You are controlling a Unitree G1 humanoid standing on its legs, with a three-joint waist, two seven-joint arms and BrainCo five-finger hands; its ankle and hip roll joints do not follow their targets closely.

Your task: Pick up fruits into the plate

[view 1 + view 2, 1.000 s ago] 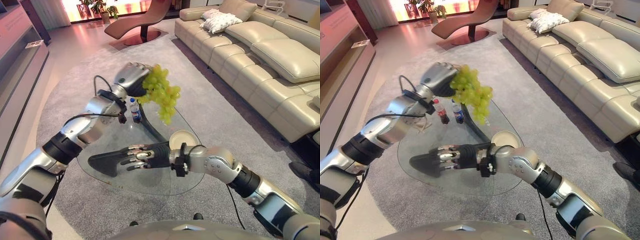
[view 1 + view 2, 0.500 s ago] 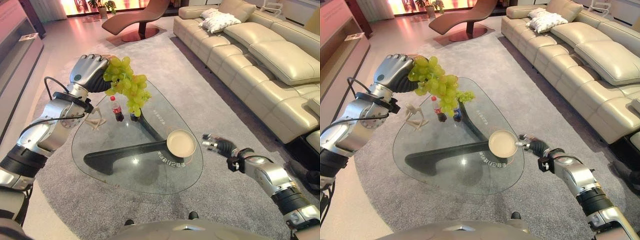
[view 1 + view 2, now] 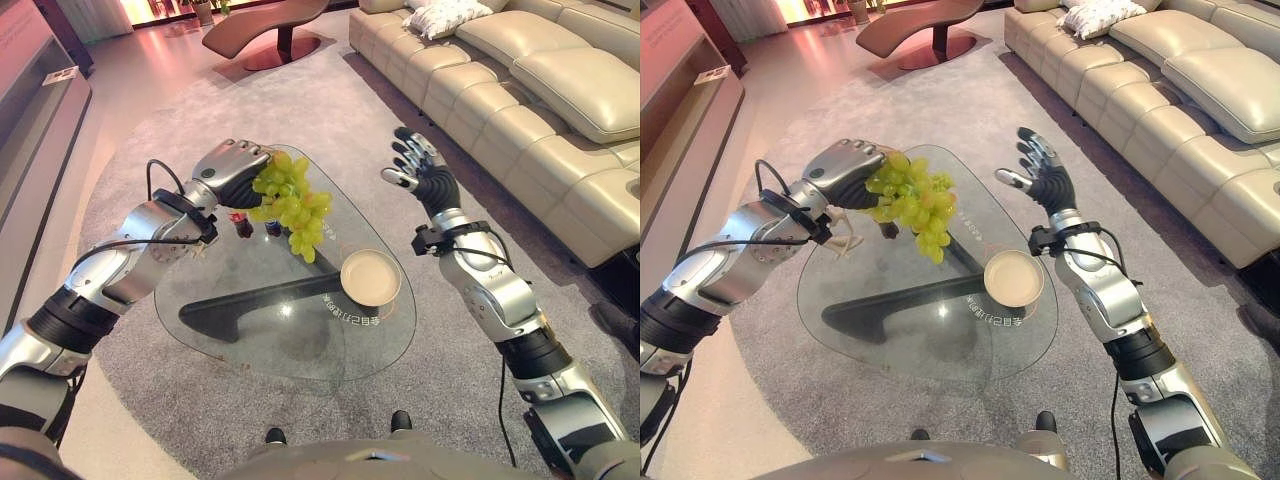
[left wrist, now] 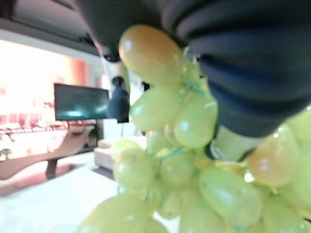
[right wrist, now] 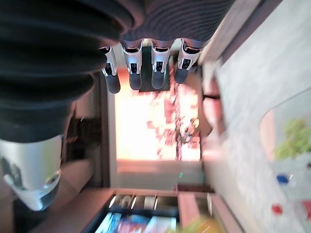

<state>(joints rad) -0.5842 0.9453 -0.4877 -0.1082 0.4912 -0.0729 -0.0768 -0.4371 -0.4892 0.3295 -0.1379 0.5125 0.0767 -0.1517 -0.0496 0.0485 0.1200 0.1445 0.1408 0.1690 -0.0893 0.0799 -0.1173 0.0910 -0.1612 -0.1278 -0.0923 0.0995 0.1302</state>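
Green grapes (image 3: 291,200) hang in a bunch from the left hand (image 3: 232,170), whose fingers are curled round the top of the cluster; the left wrist view shows the fruit pressed right up against the dark palm. Bunch is in the air above the glass table (image 3: 250,340), over its far-left part, long axis hanging down and slanting toward 4 o'clock.

Plate (image 3: 370,277), cream and round, sits on the table near the right edge, nothing in it that I can see. From the bunch's lowest tip the plate lies toward 4 o'clock, near but not under it, so the grapes are not yet over the rim. As for the coming move: my read is the right hand comes to the bunch at the left hand next, while the grapes are still held up.

Right hand (image 3: 420,172) is raised off the table at about 1 o'clock from the plate, fingers spread and straight, holding nothing; right wrist view confirms straight fingers with only room behind. It is close to the plate too, but the left hand has the fruit.

Two small bottles (image 3: 256,227) stand on the table just behind the hanging bunch, partly hidden by it. Risk: swinging low could clip them.
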